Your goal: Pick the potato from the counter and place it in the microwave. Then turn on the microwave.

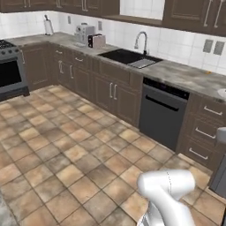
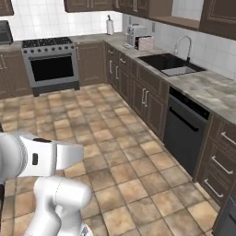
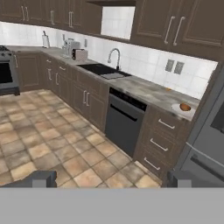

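Your arm's glossy white, rounded tubular link point(image 1: 167, 187) reads as smooth plastic shell, fat and cylindrical with softly domed ends. From the right base camera you get the chunky white elbow segment point(image 2: 44, 156) with a small dark rectangular mark on its side and a dark seam at the joint. Down at the hand, the two small dark grey blocky finger tips point(image 3: 37, 179) are matte and squared-off.
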Controlling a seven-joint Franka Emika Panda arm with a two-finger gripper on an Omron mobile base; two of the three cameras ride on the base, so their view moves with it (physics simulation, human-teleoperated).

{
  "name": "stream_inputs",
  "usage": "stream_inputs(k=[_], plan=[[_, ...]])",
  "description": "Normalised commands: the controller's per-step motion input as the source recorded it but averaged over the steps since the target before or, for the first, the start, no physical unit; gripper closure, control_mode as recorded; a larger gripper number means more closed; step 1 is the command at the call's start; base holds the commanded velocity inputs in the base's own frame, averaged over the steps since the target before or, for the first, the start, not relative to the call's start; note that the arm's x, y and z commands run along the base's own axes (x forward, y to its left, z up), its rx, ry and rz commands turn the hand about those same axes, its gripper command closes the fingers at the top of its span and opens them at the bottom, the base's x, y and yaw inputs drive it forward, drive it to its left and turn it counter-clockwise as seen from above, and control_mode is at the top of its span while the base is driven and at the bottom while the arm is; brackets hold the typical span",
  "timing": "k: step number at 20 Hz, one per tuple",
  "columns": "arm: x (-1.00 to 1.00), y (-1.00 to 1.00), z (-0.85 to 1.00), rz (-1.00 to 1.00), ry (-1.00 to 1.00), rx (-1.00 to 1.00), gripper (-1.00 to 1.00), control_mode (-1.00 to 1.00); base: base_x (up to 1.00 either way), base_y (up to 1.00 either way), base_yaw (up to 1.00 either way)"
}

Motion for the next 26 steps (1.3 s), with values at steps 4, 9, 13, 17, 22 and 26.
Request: stream_inputs(k=[4, 9, 13, 17, 22, 26], plan=[[0.00, 0.00, 0.00, 0.00, 0.00, 0.00, -1.00, 1.00, 0.74, 0.00, -0.33], [0.00, 0.00, 0.00, 0.00, 0.00, 0.00, -1.00, 1.00, 0.65, 0.00, -0.35], [0.00, 0.00, 0.00, 0.00, 0.00, 0.00, -1.00, 1.00, 0.57, 0.00, -0.37], [0.00, 0.00, 0.00, 0.00, 0.00, 0.00, -1.00, 1.00, 0.52, 0.00, -0.37], [0.00, 0.00, 0.00, 0.00, 0.00, 0.00, -1.00, 1.00, 0.53, 0.10, -0.37], [0.00, 0.00, 0.00, 0.00, 0.00, 0.00, -1.00, 1.00, 0.55, 0.24, -0.34]])
